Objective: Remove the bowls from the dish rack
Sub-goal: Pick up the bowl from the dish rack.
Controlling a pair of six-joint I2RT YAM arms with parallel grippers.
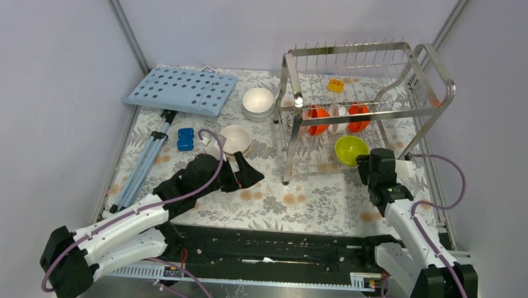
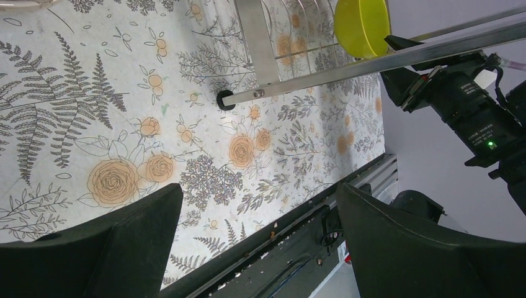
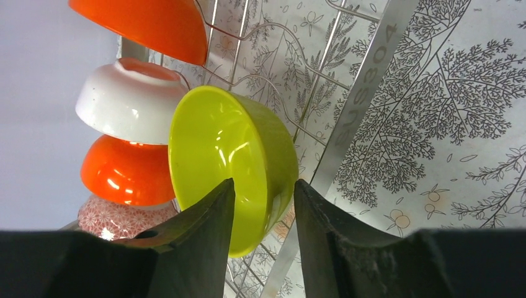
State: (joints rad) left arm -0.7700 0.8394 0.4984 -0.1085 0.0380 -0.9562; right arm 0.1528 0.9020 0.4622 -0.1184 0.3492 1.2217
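The dish rack (image 1: 361,58) of steel wire stands at the back right. On its lower tier a lime-green bowl (image 1: 350,149) leans at the front, with two orange-red bowls (image 1: 317,120) and a white one (image 1: 338,119) behind it. My right gripper (image 1: 368,165) is at the lime-green bowl (image 3: 242,149). Its fingers straddle the near rim, one inside and one outside, still apart. A white bowl (image 1: 258,101) and a cream bowl (image 1: 236,139) sit on the table left of the rack. My left gripper (image 1: 246,170) hovers open and empty just right of the cream bowl.
A light-blue perforated board (image 1: 181,90) lies at the back left, with a small blue block (image 1: 185,139) and a folded tripod (image 1: 145,160) in front of it. A yellow-orange clip (image 1: 335,85) sits on the rack's upper tier. The rack's front rail (image 2: 372,65) runs beside the right arm.
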